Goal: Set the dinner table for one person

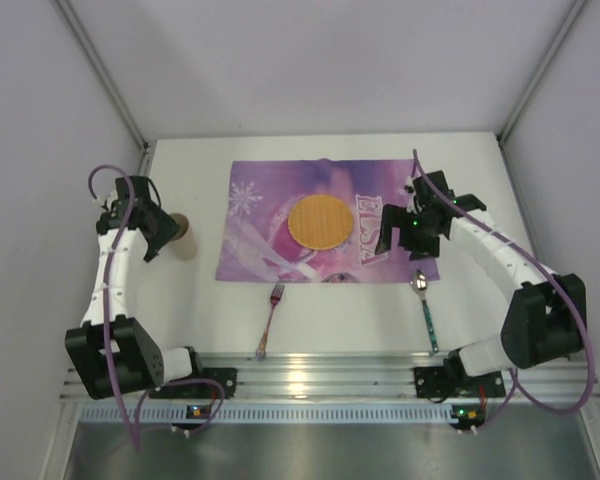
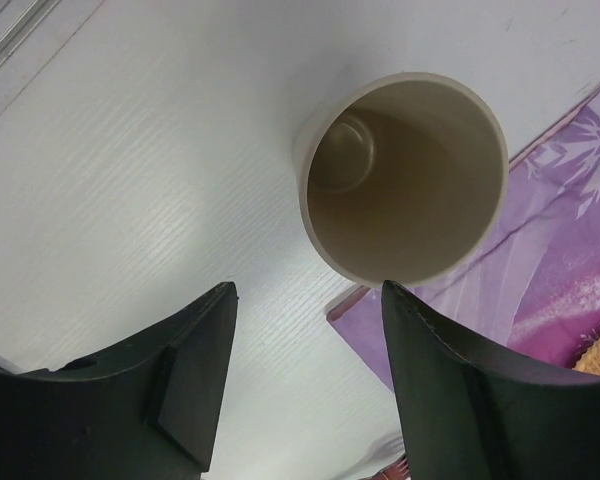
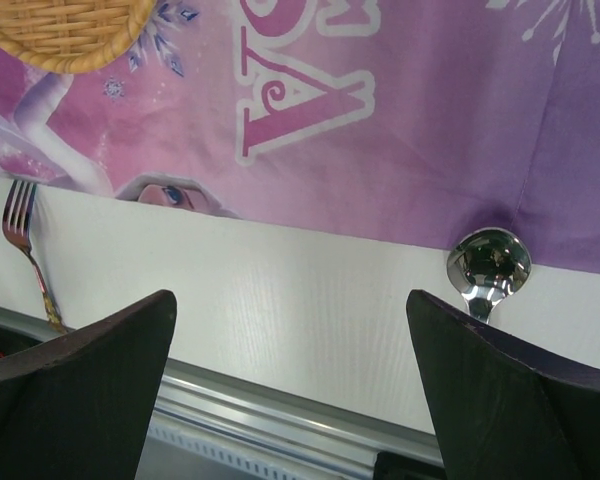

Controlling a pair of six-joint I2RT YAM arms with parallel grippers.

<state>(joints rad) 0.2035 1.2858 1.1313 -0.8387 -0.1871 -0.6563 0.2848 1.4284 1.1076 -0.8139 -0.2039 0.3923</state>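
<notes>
The white dinner table (image 1: pixel 185 310) carries a purple placemat (image 1: pixel 270 230) with a round wicker plate (image 1: pixel 320 222) on it. A beige cup (image 1: pixel 185 236) stands upright left of the placemat; the left wrist view looks into it (image 2: pixel 405 180). My left gripper (image 1: pixel 160 240) is open and empty, just left of the cup, its tips (image 2: pixel 308 300) short of the rim. A fork (image 1: pixel 271 318) lies below the placemat and shows in the right wrist view (image 3: pixel 22 240). A spoon (image 1: pixel 424 305) lies at the right (image 3: pixel 488 265). My right gripper (image 1: pixel 398 240) is open and empty above the placemat's right edge.
A ribbed aluminium rail (image 1: pixel 320 370) runs along the table's near edge, in front of the arm bases. White walls with metal corner posts (image 1: pixel 110 85) close in the back and sides. The placemat's corner (image 2: pixel 540 270) lies next to the cup.
</notes>
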